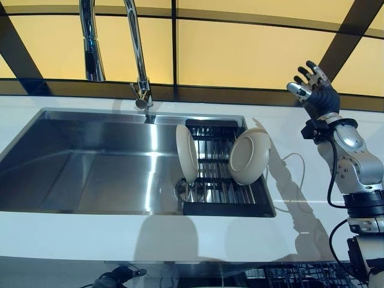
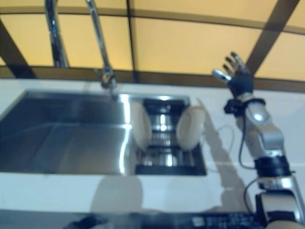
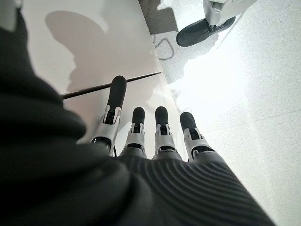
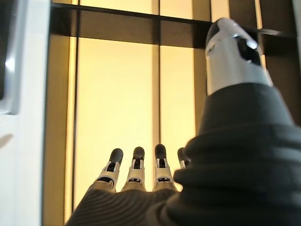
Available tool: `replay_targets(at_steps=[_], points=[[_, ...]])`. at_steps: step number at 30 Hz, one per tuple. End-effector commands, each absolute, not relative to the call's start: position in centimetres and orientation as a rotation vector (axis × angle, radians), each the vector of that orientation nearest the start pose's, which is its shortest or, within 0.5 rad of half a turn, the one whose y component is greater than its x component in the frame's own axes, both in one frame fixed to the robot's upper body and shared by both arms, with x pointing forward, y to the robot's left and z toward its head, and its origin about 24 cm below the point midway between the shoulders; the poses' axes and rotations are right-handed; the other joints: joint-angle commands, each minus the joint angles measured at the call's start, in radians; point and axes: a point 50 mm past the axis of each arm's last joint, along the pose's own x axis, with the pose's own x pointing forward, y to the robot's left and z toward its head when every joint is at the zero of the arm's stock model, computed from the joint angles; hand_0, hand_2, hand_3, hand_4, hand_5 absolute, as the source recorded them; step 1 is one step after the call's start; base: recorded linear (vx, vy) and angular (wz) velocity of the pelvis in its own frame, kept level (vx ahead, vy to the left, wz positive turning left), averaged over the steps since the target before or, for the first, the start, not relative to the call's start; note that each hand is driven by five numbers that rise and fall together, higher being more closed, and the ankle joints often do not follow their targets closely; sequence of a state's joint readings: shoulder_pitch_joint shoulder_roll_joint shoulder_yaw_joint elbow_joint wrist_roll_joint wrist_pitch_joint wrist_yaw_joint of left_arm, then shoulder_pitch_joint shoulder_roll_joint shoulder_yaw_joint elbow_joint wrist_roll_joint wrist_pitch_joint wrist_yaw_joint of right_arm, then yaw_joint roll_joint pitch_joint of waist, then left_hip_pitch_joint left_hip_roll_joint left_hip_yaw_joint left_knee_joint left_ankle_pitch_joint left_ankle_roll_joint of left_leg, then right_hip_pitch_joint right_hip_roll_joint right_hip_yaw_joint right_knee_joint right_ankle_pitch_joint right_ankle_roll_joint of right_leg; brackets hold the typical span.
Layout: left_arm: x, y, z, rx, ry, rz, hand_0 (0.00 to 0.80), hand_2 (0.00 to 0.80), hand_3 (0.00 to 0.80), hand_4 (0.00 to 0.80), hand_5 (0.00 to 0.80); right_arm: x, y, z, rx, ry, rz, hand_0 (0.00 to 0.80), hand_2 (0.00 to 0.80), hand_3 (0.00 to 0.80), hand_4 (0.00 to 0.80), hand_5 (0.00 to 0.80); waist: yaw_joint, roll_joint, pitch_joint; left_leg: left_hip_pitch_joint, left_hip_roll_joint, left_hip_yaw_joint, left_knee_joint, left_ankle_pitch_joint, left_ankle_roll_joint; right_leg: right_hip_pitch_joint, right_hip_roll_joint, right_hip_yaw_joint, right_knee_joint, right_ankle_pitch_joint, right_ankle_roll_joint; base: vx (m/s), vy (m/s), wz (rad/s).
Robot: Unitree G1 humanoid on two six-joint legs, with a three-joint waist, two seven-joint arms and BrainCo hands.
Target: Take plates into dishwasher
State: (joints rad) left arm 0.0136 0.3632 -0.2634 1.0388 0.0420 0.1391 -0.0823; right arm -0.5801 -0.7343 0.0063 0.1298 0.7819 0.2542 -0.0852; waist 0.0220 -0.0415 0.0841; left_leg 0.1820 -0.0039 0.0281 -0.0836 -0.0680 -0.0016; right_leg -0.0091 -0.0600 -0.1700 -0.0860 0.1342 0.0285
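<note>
Two cream plates stand on edge in a black rack [image 1: 210, 129] at the right end of the steel sink [image 1: 90, 162]: one plate [image 1: 186, 153] on the rack's left, the other plate [image 1: 249, 156] leaning on its right. My right hand [image 1: 313, 84] is raised high over the white counter, right of the rack, fingers spread and holding nothing; its straight fingers [image 4: 136, 172] face the yellow wall. My left hand [image 3: 150, 136] hangs low beside a white cabinet front, fingers straight and empty. A dishwasher rack [image 1: 300, 275] peeks out below the counter's front edge.
A chrome faucet [image 1: 139, 54] arches over the sink's back edge, with its spray head hanging down at the left. White counter [image 1: 300, 180] surrounds the sink. Yellow panels with dark frames form the back wall.
</note>
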Motion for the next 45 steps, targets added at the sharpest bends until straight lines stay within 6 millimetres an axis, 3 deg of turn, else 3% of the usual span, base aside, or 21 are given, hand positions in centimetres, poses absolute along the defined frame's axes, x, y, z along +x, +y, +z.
replay_targets(at_steps=[1, 8, 15, 26, 39, 45], points=[[15.5, 25.9, -12.9, 0.489, 1.122, -0.118, 0.000, 0.000, 0.000, 0.000, 0.000, 34.1, -25.2, 23.4, 0.020, -0.210, 0.060, 0.000, 0.000, 0.000, 0.000, 0.000, -0.005, -0.021, -0.042, -0.053, -0.043, 0.058, 0.012, 0.039, 0.001, 0.051, -0.019, 0.016, 0.048, -0.066, 0.067, 0.000, 0.000, 0.00], [15.8, 26.0, -12.8, 0.490, 1.125, -0.127, 0.000, 0.000, 0.000, 0.000, 0.000, 34.6, -25.8, 22.6, 0.008, -0.115, 0.057, 0.000, 0.000, 0.000, 0.000, 0.000, -0.005, -0.023, -0.038, -0.055, -0.042, 0.071, 0.011, 0.042, 0.000, 0.062, -0.016, 0.014, 0.043, -0.070, 0.066, 0.000, 0.000, 0.00], [16.5, 25.6, -12.5, 0.492, 1.114, -0.143, 0.000, 0.000, 0.000, 0.000, 0.000, 35.3, -25.7, 20.6, 0.090, 0.047, 0.104, 0.000, 0.000, 0.000, 0.000, 0.000, 0.001, -0.025, -0.039, -0.054, -0.044, 0.080, 0.010, 0.042, 0.002, 0.077, -0.012, 0.014, 0.033, -0.074, 0.062, 0.000, 0.000, 0.00], [16.8, 25.6, -12.4, 0.507, 1.126, -0.166, 0.000, 0.000, 0.000, 0.000, 0.000, 36.1, -25.6, 18.1, 0.081, 0.226, 0.115, 0.000, 0.000, 0.000, 0.000, 0.000, 0.013, -0.026, -0.044, -0.055, -0.048, 0.085, 0.008, 0.046, 0.003, 0.094, -0.008, 0.015, 0.017, -0.074, 0.060, 0.000, 0.000, 0.00], [17.4, 25.4, -12.2, 0.500, 1.123, -0.188, 0.000, 0.000, 0.000, 0.000, 0.000, 36.6, -24.5, 17.2, 0.092, 0.322, 0.161, 0.000, 0.000, 0.000, 0.000, 0.000, 0.019, -0.021, -0.042, -0.054, -0.052, 0.089, 0.009, 0.049, 0.005, 0.105, -0.003, 0.018, 0.010, -0.077, 0.056, -0.002, 0.005, -0.01], [17.8, 25.6, -11.9, 0.503, 1.118, -0.198, 0.000, 0.000, 0.000, 0.000, 0.000, 36.7, -23.0, 16.3, 0.107, 0.352, 0.194, 0.000, 0.000, 0.000, 0.000, 0.000, 0.019, -0.016, -0.040, -0.053, -0.054, 0.090, 0.009, 0.050, 0.007, 0.108, -0.002, 0.020, 0.010, -0.080, 0.055, 0.000, 0.000, 0.00]])
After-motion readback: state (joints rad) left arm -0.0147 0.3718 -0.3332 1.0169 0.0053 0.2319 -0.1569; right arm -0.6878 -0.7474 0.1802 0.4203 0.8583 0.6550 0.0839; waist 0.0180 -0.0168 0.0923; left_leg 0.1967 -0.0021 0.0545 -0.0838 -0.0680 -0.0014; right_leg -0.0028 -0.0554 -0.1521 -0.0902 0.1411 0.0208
